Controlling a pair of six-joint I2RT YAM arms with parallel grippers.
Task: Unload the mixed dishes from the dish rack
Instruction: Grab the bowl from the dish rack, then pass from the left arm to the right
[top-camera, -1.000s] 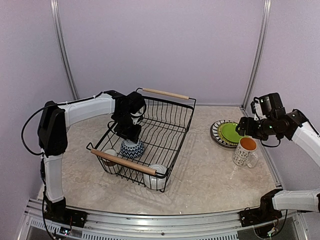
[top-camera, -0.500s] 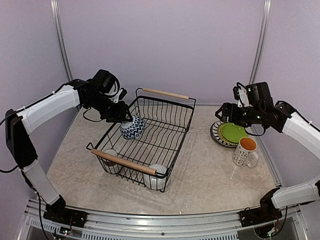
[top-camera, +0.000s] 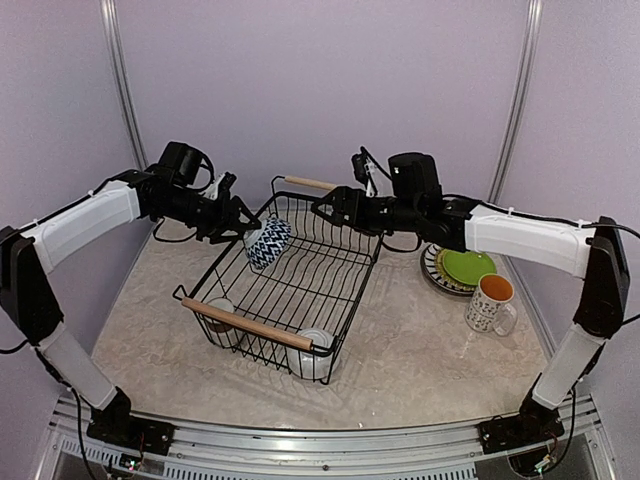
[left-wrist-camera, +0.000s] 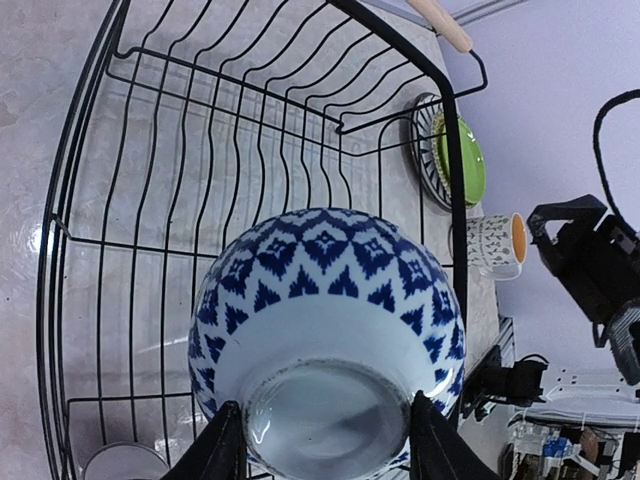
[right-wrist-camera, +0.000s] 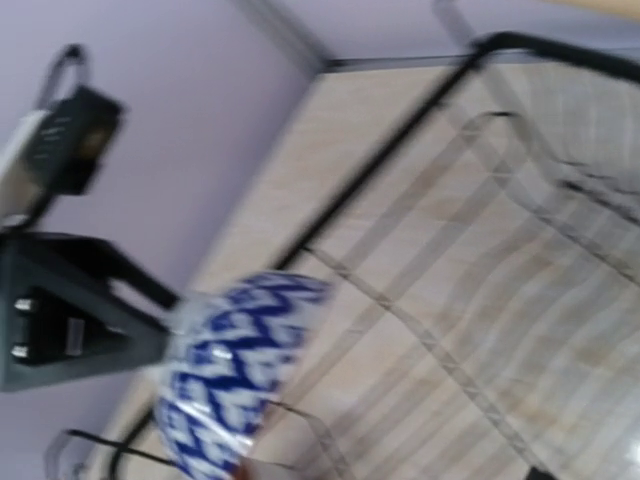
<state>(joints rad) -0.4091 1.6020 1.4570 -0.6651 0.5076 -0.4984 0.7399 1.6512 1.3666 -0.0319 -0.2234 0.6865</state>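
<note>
My left gripper is shut on the foot of the white bowl with blue pattern and holds it tilted above the left side of the black wire dish rack. In the left wrist view the fingers flank the bowl's base. My right gripper reaches over the rack's far part, pointing at the bowl; its jaws do not show clearly. The blurred right wrist view shows the bowl. A brownish mug and a white cup sit at the rack's near end.
A lime green plate lies on a striped plate to the right of the rack. The orange-lined white mug stands just in front of them. The rack's wooden handles are at its near and far ends.
My left gripper has lifted the bowl out of the rack and straight up. My right arm has swung from the plates and mug across to above the rack's far side.
</note>
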